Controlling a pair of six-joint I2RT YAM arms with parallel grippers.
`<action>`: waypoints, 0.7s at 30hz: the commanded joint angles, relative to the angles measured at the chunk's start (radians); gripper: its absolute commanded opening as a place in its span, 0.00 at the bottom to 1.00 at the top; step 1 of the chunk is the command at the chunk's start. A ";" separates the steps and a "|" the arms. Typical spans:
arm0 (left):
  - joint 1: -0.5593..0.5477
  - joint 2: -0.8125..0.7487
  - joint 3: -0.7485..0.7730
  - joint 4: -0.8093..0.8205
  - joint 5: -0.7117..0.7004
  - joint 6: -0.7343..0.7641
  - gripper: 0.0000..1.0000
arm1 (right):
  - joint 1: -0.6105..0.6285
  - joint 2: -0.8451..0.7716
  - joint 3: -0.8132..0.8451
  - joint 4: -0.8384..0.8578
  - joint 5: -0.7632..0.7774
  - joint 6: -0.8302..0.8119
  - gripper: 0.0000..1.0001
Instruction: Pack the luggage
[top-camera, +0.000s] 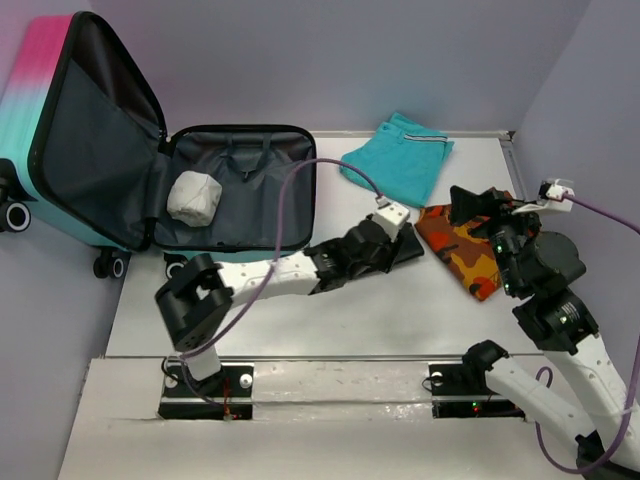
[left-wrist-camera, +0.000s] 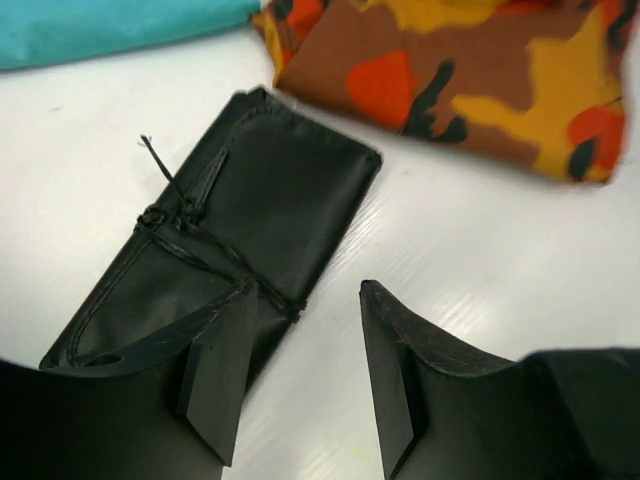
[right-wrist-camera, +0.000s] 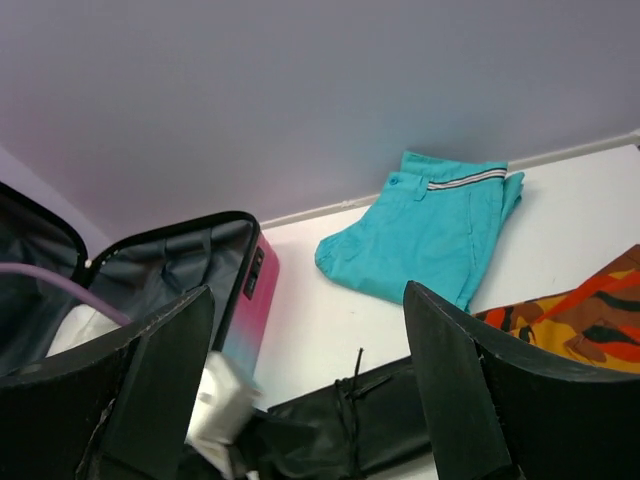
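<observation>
Packing is barely begun, by the look of it. The luggage (top-camera: 95, 140) lies open at the far left of the counter (top-camera: 330, 320), well to the left of the left jaws and farther again from the right ones. Only one thing sits in its lower half, a white bundle (top-camera: 194, 197).

Three items remain out on the counter:
- **Black pouch (left-wrist-camera: 230, 250):** tied with string, it is right at the left jaws. These are spread open, one finger over the pouch's near end and the other over bare counter beside it. I cannot tell whether the finger touches it. Nothing is gripped.
- **Camo cloth (top-camera: 465, 250):** it lies just beyond the pouch, under the right jaws. Those hang open and wide above it with nothing between them.
- **Teal shorts (top-camera: 400, 160):** folded, farther back, beyond both pairs of jaws.

The pouch seems to be the step in hand. After it the cloth and shorts are left, and probably closing the lid.
</observation>
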 joint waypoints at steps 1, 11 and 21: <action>-0.060 0.185 0.144 -0.024 -0.209 0.181 0.58 | 0.001 -0.035 0.017 -0.043 0.019 -0.009 0.82; -0.046 0.413 0.257 -0.048 -0.260 0.253 0.62 | 0.001 -0.001 -0.014 -0.057 -0.063 -0.007 0.82; -0.046 0.509 0.262 -0.072 -0.369 0.280 0.54 | 0.001 0.008 -0.031 -0.035 -0.080 0.003 0.82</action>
